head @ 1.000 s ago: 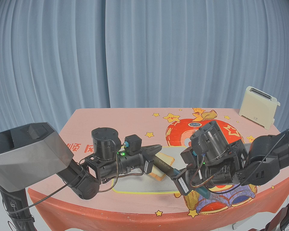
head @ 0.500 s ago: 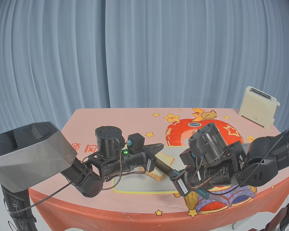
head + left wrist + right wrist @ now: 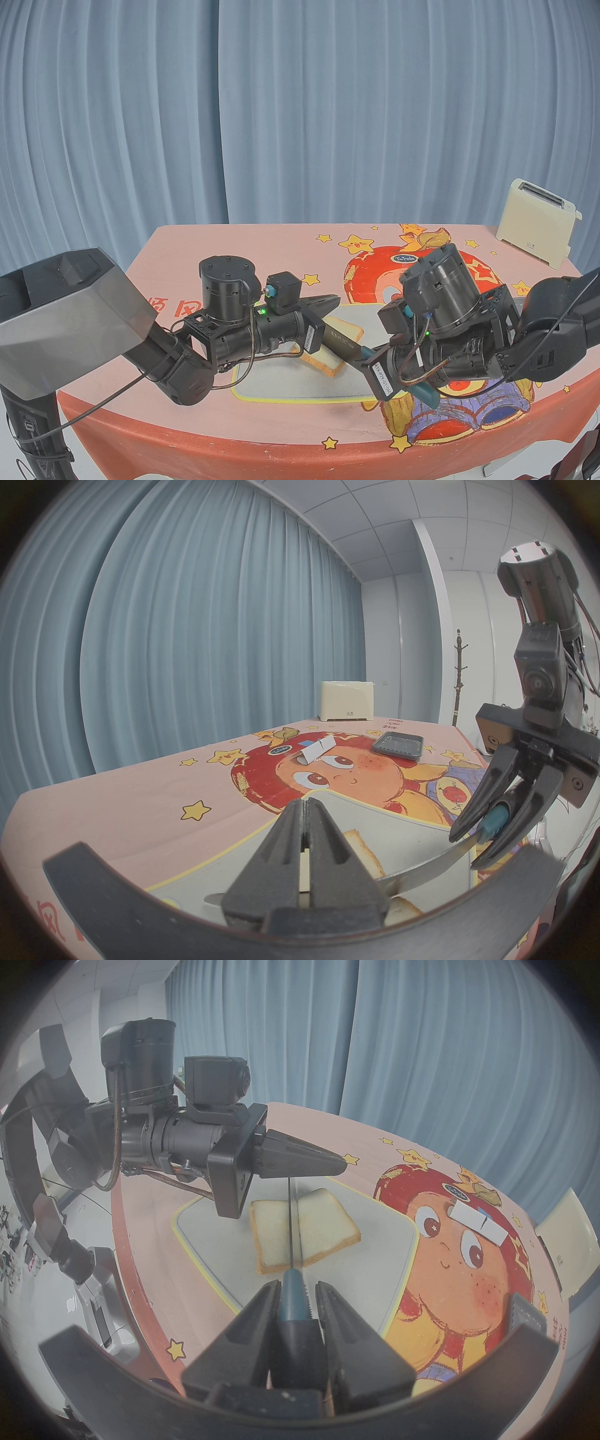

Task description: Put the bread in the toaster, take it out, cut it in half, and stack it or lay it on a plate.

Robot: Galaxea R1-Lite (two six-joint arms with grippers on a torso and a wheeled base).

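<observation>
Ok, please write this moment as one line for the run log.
step: cut bread | right gripper: shut on knife, blade across bread | left gripper: shut, above bread | bread: on cutting board

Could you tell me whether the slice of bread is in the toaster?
No, the bread lies flat on the cutting board, under the knife.

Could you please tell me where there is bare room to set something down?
Free: the tablecloth at far left, between cutting board and far edge; the board's near strip. Crowded: around the bread, where left hand, right hand and knife meet.
</observation>
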